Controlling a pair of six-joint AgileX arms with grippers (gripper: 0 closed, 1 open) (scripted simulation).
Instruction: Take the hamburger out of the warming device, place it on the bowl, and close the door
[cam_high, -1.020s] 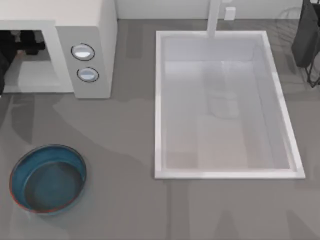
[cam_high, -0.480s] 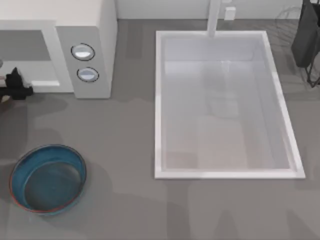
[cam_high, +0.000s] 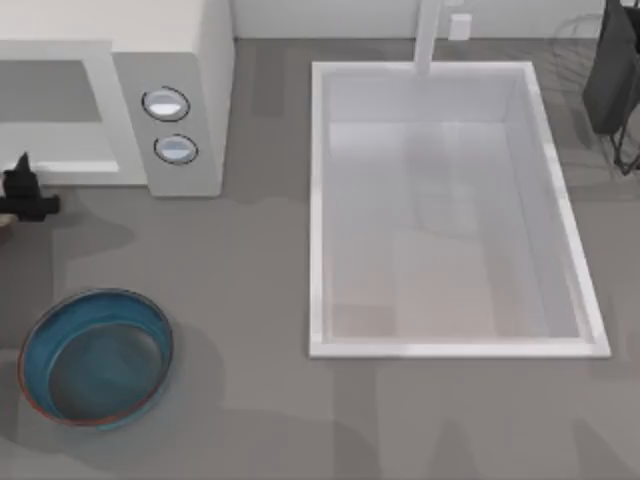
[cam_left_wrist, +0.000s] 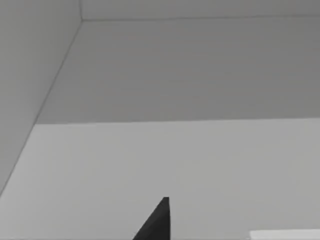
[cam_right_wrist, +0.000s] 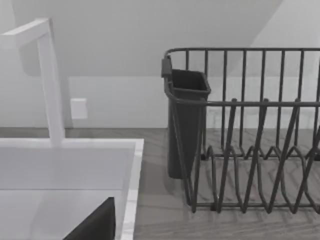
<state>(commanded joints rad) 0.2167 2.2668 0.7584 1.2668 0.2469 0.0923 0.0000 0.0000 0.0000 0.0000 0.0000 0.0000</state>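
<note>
Left gripper: at the far left edge of the top view, just in front of the warming device, black parts over the grey table; whether its fingers are open or closed cannot be told. Left wrist view: plain white-grey surfaces and one dark fingertip. Bowl: teal-blue, reddish rim, standing near the table's front left, apart from the gripper. Sink basin: right of the device. Right wrist view: dish rack beside the basin
</note>
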